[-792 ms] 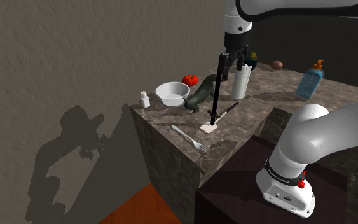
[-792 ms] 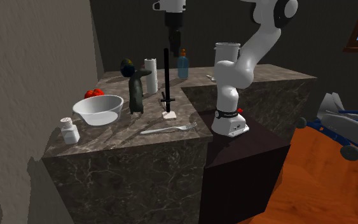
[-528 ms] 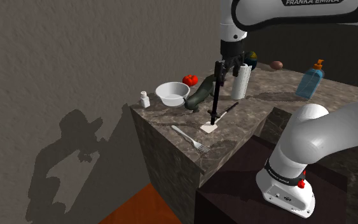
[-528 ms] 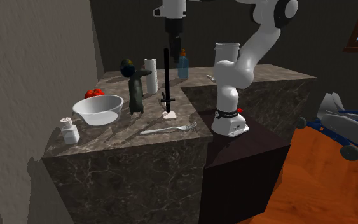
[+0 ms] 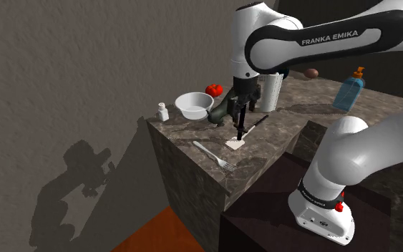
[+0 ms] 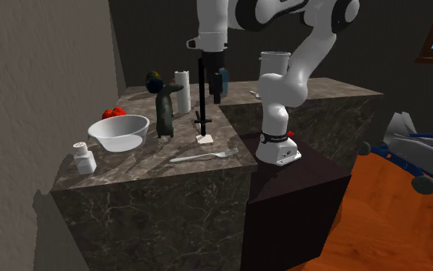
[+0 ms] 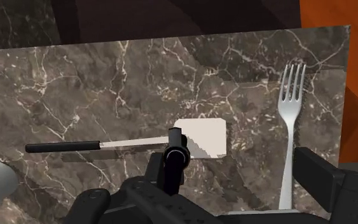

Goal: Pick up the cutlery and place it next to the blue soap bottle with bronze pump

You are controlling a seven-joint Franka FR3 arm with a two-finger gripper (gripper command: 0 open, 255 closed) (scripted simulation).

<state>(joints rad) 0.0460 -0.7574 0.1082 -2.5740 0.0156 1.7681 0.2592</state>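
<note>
A silver fork [image 5: 215, 157] [image 6: 203, 157] [image 7: 290, 127] lies near the counter's front edge. Beside it lies a spatula [image 7: 75, 147] with a black handle and a small, flat white head [image 5: 234, 143] [image 7: 203, 137]. A thin black upright rod [image 5: 241, 122] [image 6: 201, 104] [image 7: 176, 159] stands by that head. My gripper [image 5: 240, 109] [image 6: 210, 91] [image 7: 203, 191] hangs low over the spatula, open, with the rod rising between its fingers and nothing held. The fork is just inside one finger [image 7: 317, 172]. The blue soap bottle [image 5: 348, 91] with a bronze pump stands far back on the counter.
A white bowl [image 5: 194, 105], a red tomato [image 5: 214, 89], a salt shaker [image 5: 163, 112], a dark figurine [image 6: 163, 108] and a white roll [image 5: 271, 91] stand behind the spatula. A metal pot [image 6: 274, 61] sits further back. The counter edge [image 5: 192, 168] drops off beside the fork.
The arm has folded downward and the gripper has come down along the black rod toward the counter. The fork and spatula have not moved.
</note>
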